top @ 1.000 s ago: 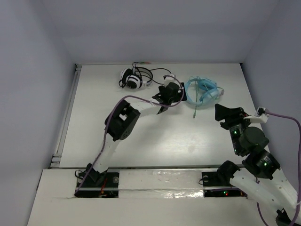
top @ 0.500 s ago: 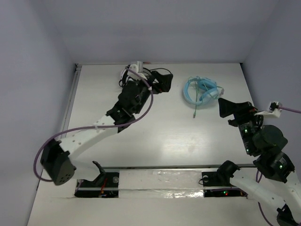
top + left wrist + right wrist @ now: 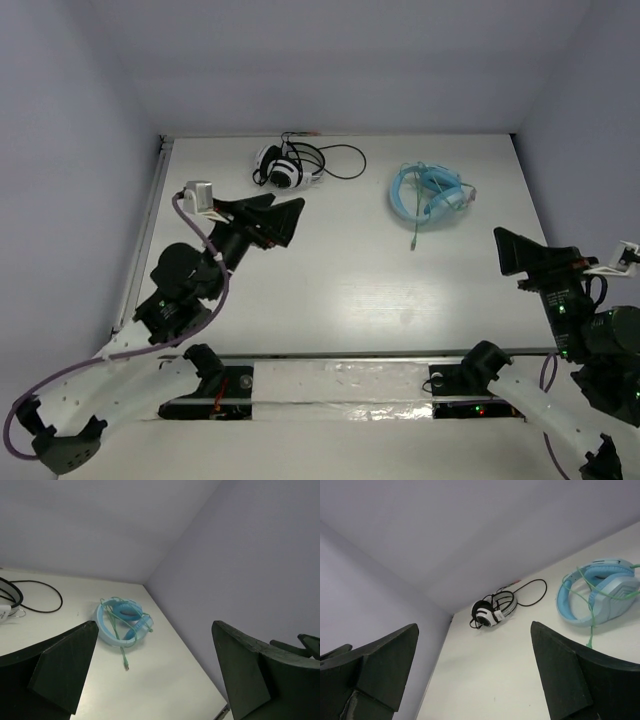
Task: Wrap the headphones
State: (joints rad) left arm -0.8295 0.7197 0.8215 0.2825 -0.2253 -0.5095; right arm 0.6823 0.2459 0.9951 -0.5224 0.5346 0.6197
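The light blue headphones (image 3: 428, 196) lie on the table at the back right, with the pale-green cable looped over the band and its plug end trailing toward the front. They also show in the left wrist view (image 3: 124, 621) and the right wrist view (image 3: 600, 598). My left gripper (image 3: 268, 218) is open and empty, raised over the left part of the table, far from them. My right gripper (image 3: 520, 252) is open and empty at the right side, in front of the headphones and apart from them.
Smaller black-and-white headphones (image 3: 284, 166) with a black cable lie at the back left; they also show in the right wrist view (image 3: 494, 609). Grey walls close the table at the back and both sides. A rail runs along the left edge (image 3: 150, 230).
My left arm has swung back from the blue headphones, past the black-and-white ones, to the left side. My right arm has drawn back toward the near right.
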